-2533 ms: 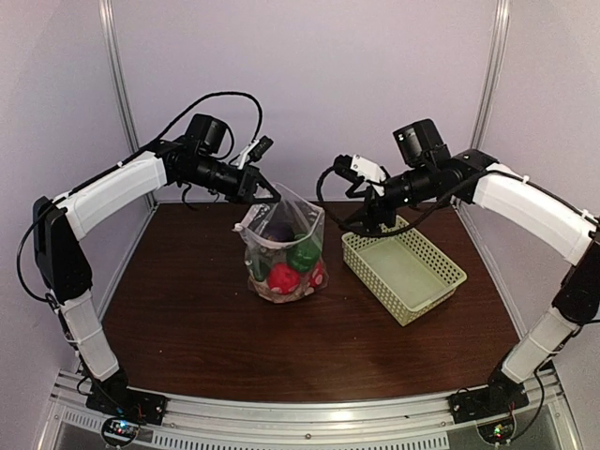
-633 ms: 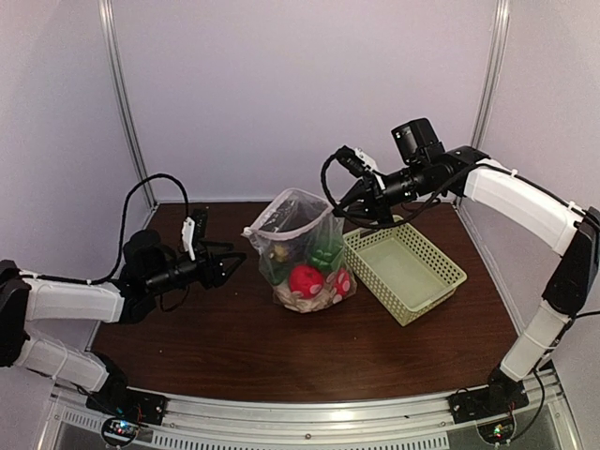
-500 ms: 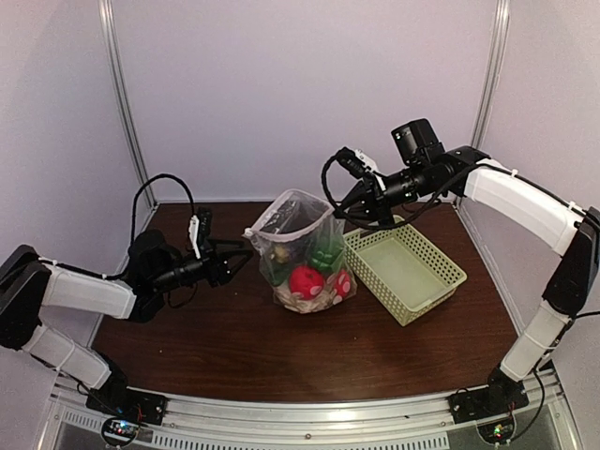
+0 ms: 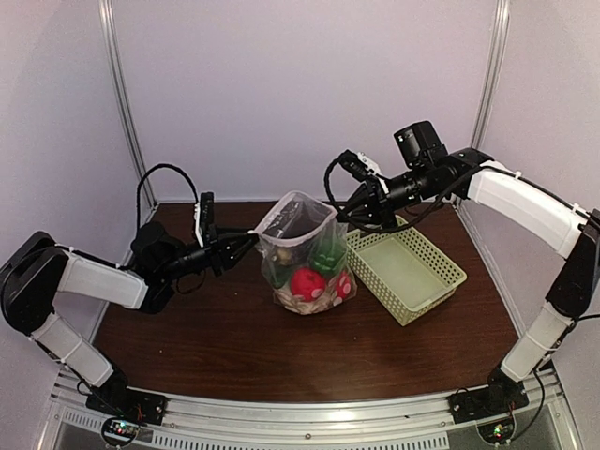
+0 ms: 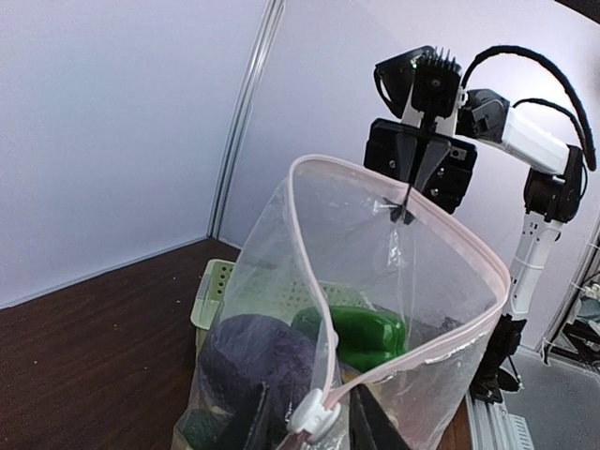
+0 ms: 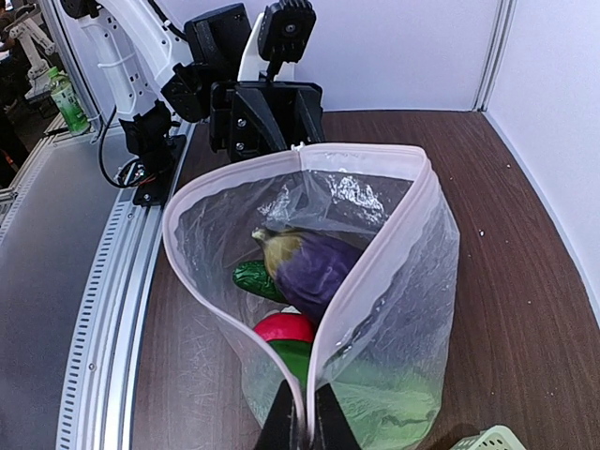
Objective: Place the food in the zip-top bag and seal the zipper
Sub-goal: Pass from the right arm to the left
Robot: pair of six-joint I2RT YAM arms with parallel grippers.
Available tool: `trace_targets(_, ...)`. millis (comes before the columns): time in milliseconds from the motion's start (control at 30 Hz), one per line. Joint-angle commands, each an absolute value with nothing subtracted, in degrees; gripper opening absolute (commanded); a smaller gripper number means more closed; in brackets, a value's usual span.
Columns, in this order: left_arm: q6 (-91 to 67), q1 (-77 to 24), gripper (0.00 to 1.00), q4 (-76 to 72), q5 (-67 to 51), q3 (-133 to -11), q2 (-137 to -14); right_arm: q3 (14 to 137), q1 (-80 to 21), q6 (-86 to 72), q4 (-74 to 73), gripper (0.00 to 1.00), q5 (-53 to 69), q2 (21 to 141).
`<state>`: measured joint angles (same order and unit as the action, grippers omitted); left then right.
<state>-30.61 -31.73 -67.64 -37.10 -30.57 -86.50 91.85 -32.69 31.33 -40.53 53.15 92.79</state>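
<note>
The zip-top bag [image 4: 302,258] stands upright on the table with its mouth wide open. The food inside includes a purple eggplant [image 6: 319,267], a green cucumber [image 6: 255,278], a red ball [image 6: 286,326] and a green piece [image 5: 361,336]. The pinkish-white zipper [image 6: 367,273] rims the mouth. My right gripper [image 6: 300,427] is shut on the right end of that rim and holds it up. At the left end, my left gripper [image 5: 309,412] is open, its fingers [image 5: 251,417] straddling the white slider [image 5: 313,418] with slim gaps.
A pale green lattice basket [image 4: 405,267] with nothing in it sits right of the bag, close against it. Dark wood table [image 4: 281,356] spreads in front of the bag. White walls and metal posts close in the back and sides.
My left arm has reached rightward to the bag's left end, and its jaws have opened around the slider. The right gripper has closed on the rim.
</note>
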Motion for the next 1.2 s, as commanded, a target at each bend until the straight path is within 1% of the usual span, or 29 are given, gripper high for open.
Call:
trace_targets(0,-31.2,-31.82,0.28,-70.7,-39.56,-32.05,-87.56,91.19,-32.34,31.14,-39.87,0.04,53.78,90.6)
trace_targets(33,-31.12,-31.82,0.27,-70.16,-40.12,-32.26,-87.7,91.11,-32.34,31.01,-39.67,0.04,53.73,90.48)
trace_targets(67,-30.93,-31.82,0.29,-69.47,-40.51,-32.45,-87.92,90.95,-32.34,30.88,-39.49,0.04,53.69,90.43)
trace_targets(100,-30.54,-31.89,0.32,-68.95,-40.78,-32.47,-88.1,90.88,-32.39,30.79,-39.32,0.05,53.7,90.39)
trace_targets(133,-30.04,-31.95,0.39,-68.81,-40.63,-32.26,-88.15,90.89,-32.35,30.69,-39.31,0.05,53.78,90.5)
trace_targets(167,-29.49,-31.99,0.43,-69.05,-39.97,-31.82,-88.18,90.96,-32.34,30.63,-39.31,0.05,53.86,90.53)
trace_targets(200,-29.04,-31.99,0.45,-69.8,-39.49,-31.33,-88.34,90.97,-32.34,30.64,-39.29,0.05,53.91,90.51)
trace_targets(267,-28.35,-31.99,0.44,-71.1,-39.42,-30.86,-89.1,91.04,-32.34,30.54,-39.3,0.05,53.89,90.47)
trace_targets(433,-30.07,-31.99,0.36,-76.68,-40.22,-30.68,-92.08,91.05,-32.34,30.24,-39.18,0.05,53.87,90.43)
trace_targets(567,-31.53,-31.99,0.39,-81.08,-40.23,-30.64,-94.81,91.12,-32.34,30.06,-39.27,0.06,53.79,90.44)
trace_targets(800,-35.03,-31.91,0.4,-90.11,-40.21,-30.24,-99.17,91.3,-32.34,29.73,-39.33,0.06,53.23,90.3)
trace_targets(1033,-35.46,-31.9,0.31,-92.55,-39.83,-29.87,-99.23,91.29,-32.34,29.62,-39.3,0.07,52.88,90.51)
trace_targets(1167,-36.08,-31.9,0.21,-93.66,-40.24,-29.88,-98.48,91.35,-32.33,29.53,-39.29,0.07,52.69,90.82)
